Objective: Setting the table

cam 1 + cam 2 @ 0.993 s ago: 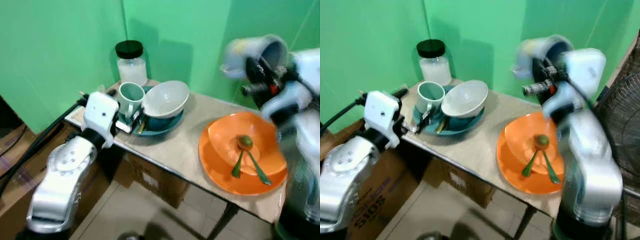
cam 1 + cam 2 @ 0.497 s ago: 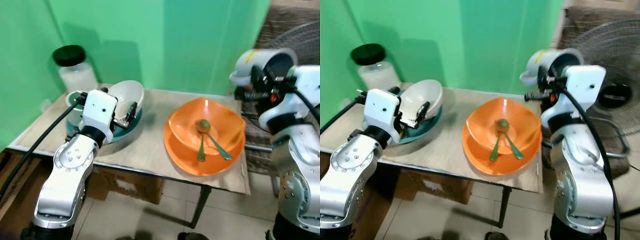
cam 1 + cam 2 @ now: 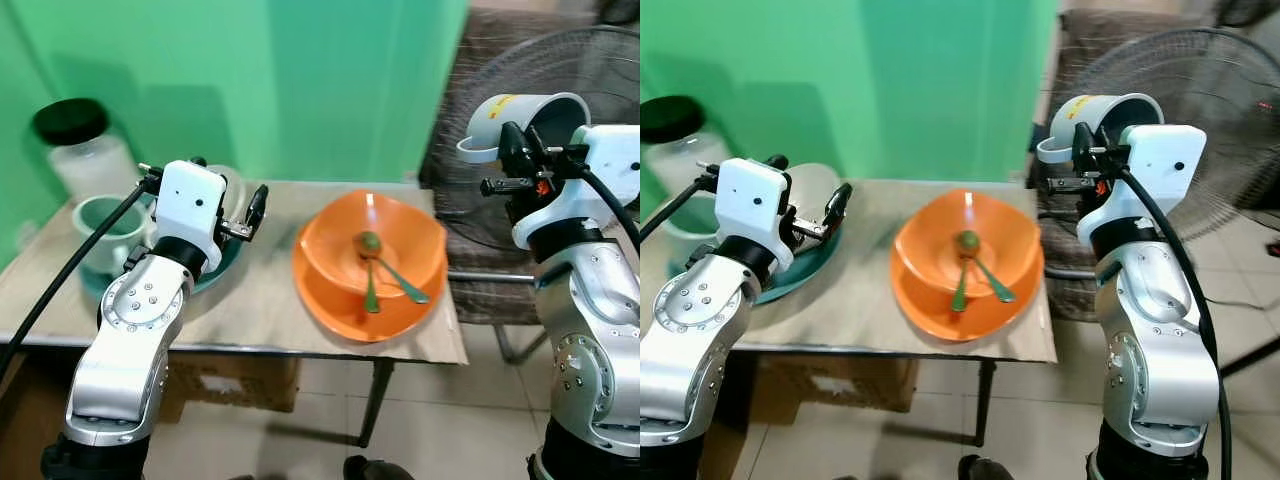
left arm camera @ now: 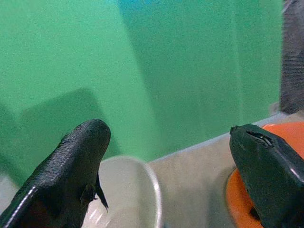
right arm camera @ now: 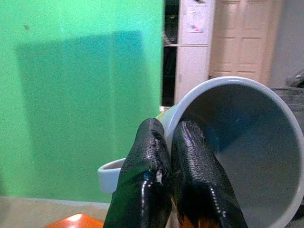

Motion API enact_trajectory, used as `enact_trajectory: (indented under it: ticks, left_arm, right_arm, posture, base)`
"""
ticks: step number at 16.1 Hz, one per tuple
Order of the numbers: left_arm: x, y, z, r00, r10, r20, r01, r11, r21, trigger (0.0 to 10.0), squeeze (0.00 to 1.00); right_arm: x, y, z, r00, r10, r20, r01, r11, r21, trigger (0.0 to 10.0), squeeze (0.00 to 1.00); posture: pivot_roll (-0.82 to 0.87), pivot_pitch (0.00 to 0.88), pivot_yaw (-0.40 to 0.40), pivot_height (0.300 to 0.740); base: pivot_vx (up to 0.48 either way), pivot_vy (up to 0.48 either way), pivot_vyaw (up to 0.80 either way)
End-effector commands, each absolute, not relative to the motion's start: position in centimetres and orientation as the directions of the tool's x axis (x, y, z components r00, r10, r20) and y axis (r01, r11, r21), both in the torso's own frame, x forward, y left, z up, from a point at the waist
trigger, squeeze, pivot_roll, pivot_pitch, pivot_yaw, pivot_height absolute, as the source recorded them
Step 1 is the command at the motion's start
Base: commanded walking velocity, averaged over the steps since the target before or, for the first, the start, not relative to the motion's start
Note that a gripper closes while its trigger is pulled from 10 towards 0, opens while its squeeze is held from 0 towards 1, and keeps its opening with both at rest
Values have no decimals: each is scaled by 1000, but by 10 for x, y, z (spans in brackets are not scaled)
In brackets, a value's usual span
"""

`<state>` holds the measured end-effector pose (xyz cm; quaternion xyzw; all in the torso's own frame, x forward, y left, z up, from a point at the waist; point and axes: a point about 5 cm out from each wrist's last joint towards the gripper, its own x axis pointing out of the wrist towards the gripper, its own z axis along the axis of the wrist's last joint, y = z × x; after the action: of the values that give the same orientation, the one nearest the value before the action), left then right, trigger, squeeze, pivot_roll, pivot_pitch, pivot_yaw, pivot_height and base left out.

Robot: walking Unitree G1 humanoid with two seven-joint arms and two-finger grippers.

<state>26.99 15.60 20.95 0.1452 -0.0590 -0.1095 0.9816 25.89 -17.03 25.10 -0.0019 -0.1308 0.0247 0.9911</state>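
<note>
Camera swung right since 0.5 s ago | right pincer (image 5: 171, 156) still clamps grey mug (image 3: 522, 118) rim, raised beside table (image 3: 260, 300) | left pincer (image 4: 166, 161) spread wide, empty, over white bowl (image 4: 128, 199)

A bare strip of beige tabletop (image 3: 262, 300) is left at centre frame between the stacked orange plastic bowls (image 3: 370, 265) and the teal plate (image 3: 215, 272). The left edge is crowded by a green mug (image 3: 105, 228) and a black-lidded glass jar (image 3: 80, 150).
</note>
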Motion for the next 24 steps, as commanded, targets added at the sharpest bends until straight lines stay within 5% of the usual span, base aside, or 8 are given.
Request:
enact_trajectory:
  ticks: [1, 20, 24]
  left_arm:
    - [269, 155, 212, 966, -241, 91, 204, 932, 299, 10000, 278]
    - [273, 159, 213, 979, -168, 115, 137, 960, 244, 10000, 263]
    - [276, 162, 212, 989, -116, 92, 87, 957, 277, 10000, 0]
  right_arm:
    - [257, -173, 250, 968, 44, 247, -40, 999, -21, 10000, 0]
    - [258, -179, 242, 984, -52, 168, 57, 998, -25, 10000, 0]
    - [257, -182, 236, 988, -67, 142, 72, 997, -32, 10000, 0]
  posture:
    - [69, 0, -1, 740]
    - [49, 0, 14, 740]
    - [51, 0, 14, 740]
  base:
    - [0, 0, -800]
    - [0, 0, -800]
    - [0, 0, -800]
